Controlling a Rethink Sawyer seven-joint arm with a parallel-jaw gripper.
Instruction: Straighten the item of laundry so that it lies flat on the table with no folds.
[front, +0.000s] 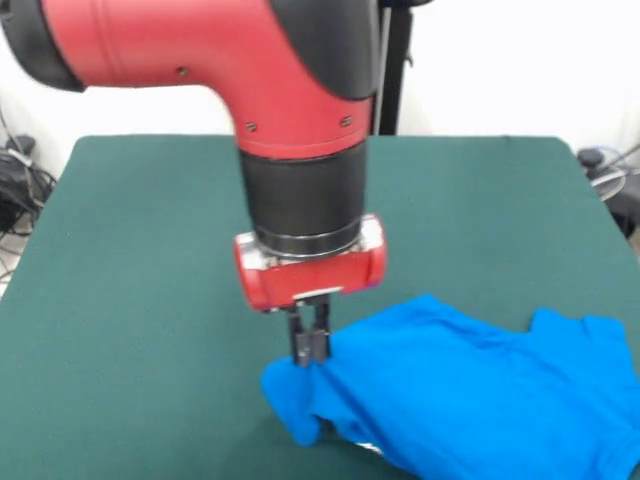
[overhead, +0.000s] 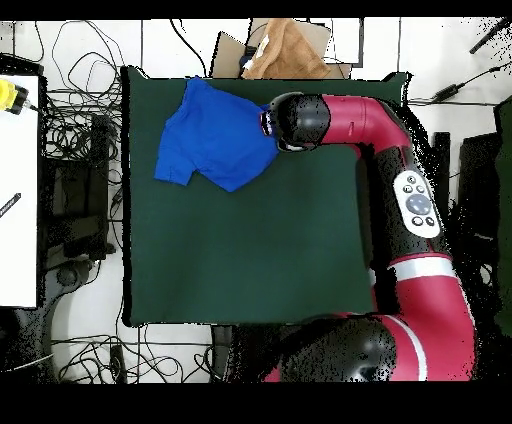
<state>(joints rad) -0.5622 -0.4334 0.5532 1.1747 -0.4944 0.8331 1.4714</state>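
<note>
A bunched edge of the blue T-shirt (front: 480, 390) is being pinched between the narrowed fingers of the end effector (front: 310, 345), near the middle of one side of the green bench (front: 150, 260). If it is being pulled too low, the crumpled cloth could be dragged without unfolding, or the thin pinch lost.

A bright blue short-sleeved cloth T-shirt (front: 480, 385) (overhead: 213, 135) lies rumpled and partly bunched, plain side up, on a large rectangular table covered in dark green felt-like cloth (front: 130, 300) (overhead: 240, 250), near one table corner, one edge lifted.
</note>
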